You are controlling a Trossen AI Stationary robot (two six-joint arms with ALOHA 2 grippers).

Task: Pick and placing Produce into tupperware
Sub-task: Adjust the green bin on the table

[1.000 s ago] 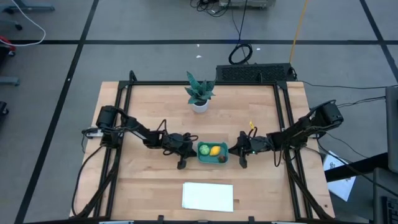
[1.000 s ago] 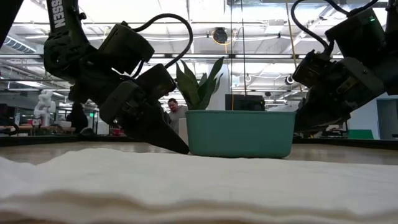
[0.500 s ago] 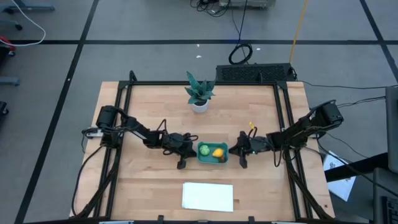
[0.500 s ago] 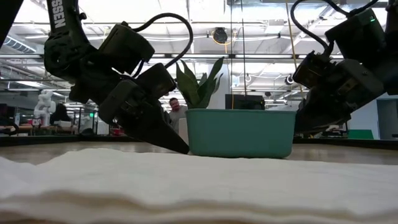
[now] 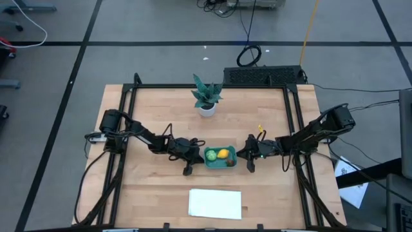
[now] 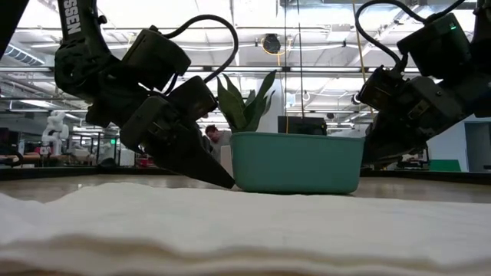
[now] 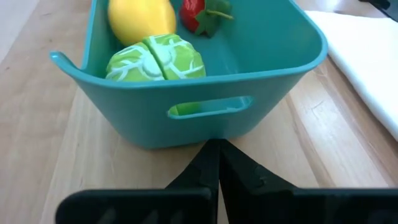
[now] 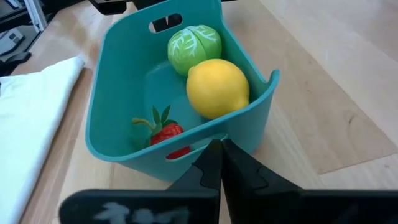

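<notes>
Between both closed jaws, tupperware [image 5: 220, 158] holding produce [image 5: 217, 154]

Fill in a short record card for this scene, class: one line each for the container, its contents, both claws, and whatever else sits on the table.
Container: teal tupperware, mid-table
Contents: green cabbage, yellow lemon, red strawberry, all inside
Left claw: shut, at the tupperware's left end, holding nothing
Right claw: shut, at its right end, holding nothing
Other items: potted plant behind the tupperware; white sheet at the front edge
</notes>
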